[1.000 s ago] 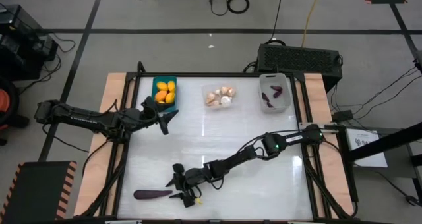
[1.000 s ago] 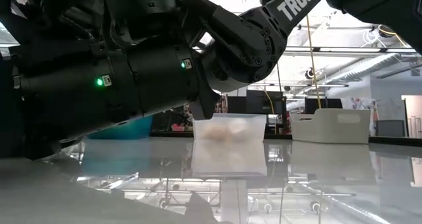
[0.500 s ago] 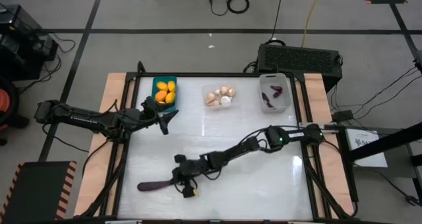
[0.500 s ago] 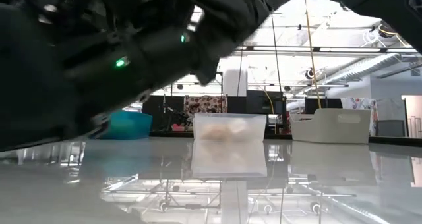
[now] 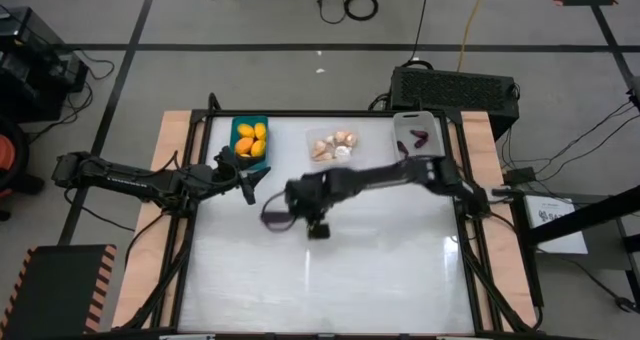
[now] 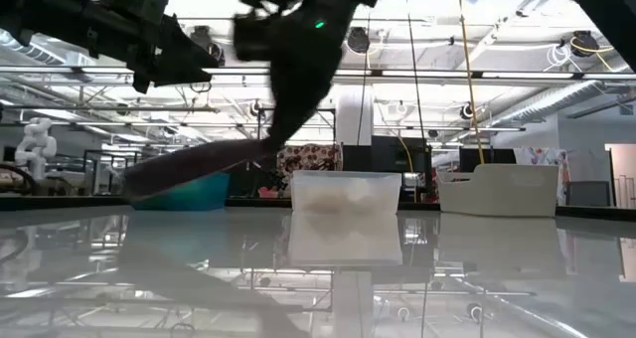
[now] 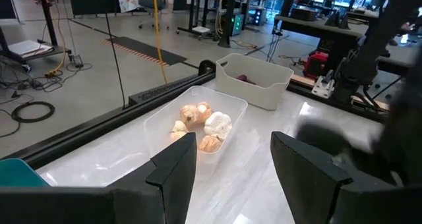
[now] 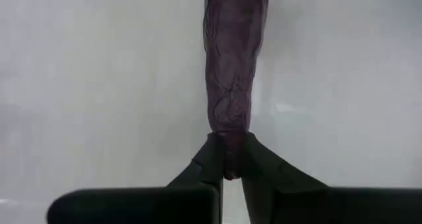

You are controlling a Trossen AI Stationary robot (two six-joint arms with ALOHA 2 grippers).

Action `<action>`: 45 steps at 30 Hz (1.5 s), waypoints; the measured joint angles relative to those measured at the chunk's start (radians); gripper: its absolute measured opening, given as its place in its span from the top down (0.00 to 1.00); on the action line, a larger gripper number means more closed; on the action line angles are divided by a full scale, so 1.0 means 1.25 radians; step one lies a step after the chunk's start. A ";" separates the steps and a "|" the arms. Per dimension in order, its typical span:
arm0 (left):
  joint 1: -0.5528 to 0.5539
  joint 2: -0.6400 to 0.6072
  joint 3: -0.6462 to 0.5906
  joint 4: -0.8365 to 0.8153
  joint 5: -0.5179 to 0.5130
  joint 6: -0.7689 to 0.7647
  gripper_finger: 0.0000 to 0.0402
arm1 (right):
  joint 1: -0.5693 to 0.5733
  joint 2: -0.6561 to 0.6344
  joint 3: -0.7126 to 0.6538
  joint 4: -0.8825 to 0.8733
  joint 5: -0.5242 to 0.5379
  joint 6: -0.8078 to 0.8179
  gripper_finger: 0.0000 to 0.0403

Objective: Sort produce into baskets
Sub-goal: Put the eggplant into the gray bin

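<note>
Sorting looks nearly finished: the teal bin (image 5: pixel 250 138) holds yellow ovals, the clear tray (image 5: pixel 334 147) garlic (image 7: pixel 204 125), the white bin (image 5: pixel 416 140) purple pieces, and only the long eggplant (image 8: pixel 235 59) remains, carried above mid-table in the right gripper (image 5: pixel 300 206). Right wrist view alone shows its jaws clenched on the eggplant's tip. Left gripper (image 5: pixel 248 181) waits beside the teal bin, jaws parted, empty.

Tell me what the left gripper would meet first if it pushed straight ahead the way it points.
Likely the clear tray of garlic bulbs, which lies dead ahead of the left gripper. Depth is unclear, and the right arm is blurred off to one side.
</note>
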 joint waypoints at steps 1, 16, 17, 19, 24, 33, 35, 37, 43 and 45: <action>0.000 0.000 0.000 0.000 0.000 0.000 0.49 | -0.012 -0.019 0.000 -0.035 0.000 -0.001 0.94; 0.000 0.000 0.000 -0.004 0.000 0.000 0.49 | -0.182 -0.352 0.001 -0.565 0.241 0.175 0.94; 0.000 0.000 0.000 -0.005 0.000 -0.002 0.49 | -0.198 -0.367 0.000 -0.587 0.275 0.211 0.94; 0.000 0.000 0.000 -0.005 0.000 -0.004 0.49 | -0.230 -0.416 -0.033 -0.565 0.300 0.262 0.94; 0.000 0.000 0.000 -0.007 0.000 -0.005 0.49 | -0.311 -0.554 -0.183 -0.573 0.325 0.361 0.94; 0.001 0.000 0.000 -0.007 0.000 -0.005 0.49 | -0.416 -0.740 -0.555 -0.532 0.322 0.470 0.94; 0.001 0.000 0.000 -0.007 0.000 -0.005 0.49 | -0.421 -0.764 -0.620 -0.489 0.320 0.469 0.94; 0.001 0.000 0.000 -0.006 0.000 -0.013 0.49 | -0.426 -0.777 -0.677 -0.430 0.324 0.466 0.93; 0.001 0.000 0.000 -0.006 0.000 -0.032 0.49 | -0.433 -0.775 -0.785 -0.287 0.388 0.448 0.87; 0.001 0.002 0.000 -0.006 0.000 -0.045 0.49 | -0.437 -0.771 -0.794 -0.261 0.389 0.434 0.84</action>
